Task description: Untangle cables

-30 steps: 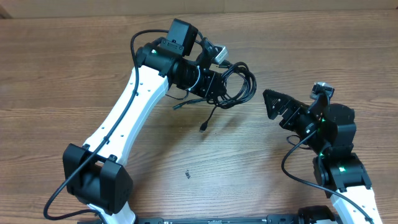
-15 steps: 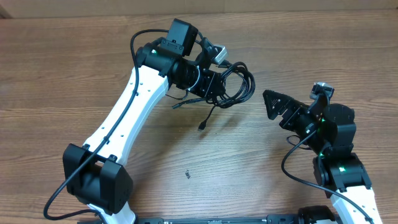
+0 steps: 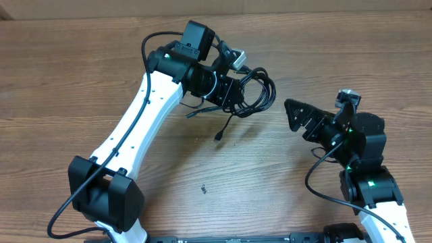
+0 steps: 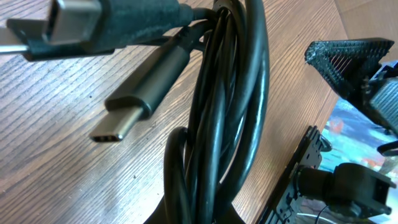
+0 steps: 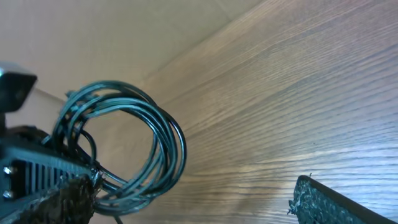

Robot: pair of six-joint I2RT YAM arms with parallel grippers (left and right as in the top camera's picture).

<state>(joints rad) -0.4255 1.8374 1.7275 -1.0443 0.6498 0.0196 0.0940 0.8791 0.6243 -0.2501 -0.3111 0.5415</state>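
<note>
The cables (image 3: 255, 91) are a looped black bundle at the upper middle of the wooden table (image 3: 81, 101). Two loose strands with plug ends (image 3: 220, 138) trail down-left of it. My left gripper (image 3: 233, 91) is shut on the bundle's left side. In the left wrist view the bundle (image 4: 224, 112) rises from my jaws (image 4: 199, 216), with a grey USB-C plug (image 4: 134, 106) beside it. My right gripper (image 3: 297, 113) is open and empty, a short way right of the bundle. In the right wrist view the loop (image 5: 152, 149) lies ahead-left of my open fingers (image 5: 199, 205).
A small dark speck (image 3: 203, 189) lies on the table in the lower middle. The table's far edge (image 3: 324, 12) runs along the top. The arm bases stand at the front left (image 3: 104, 199) and front right (image 3: 374, 196).
My right gripper has edged very slightly left toward the bundle. The left gripper has not moved; the cables have swung very slightly left.
</note>
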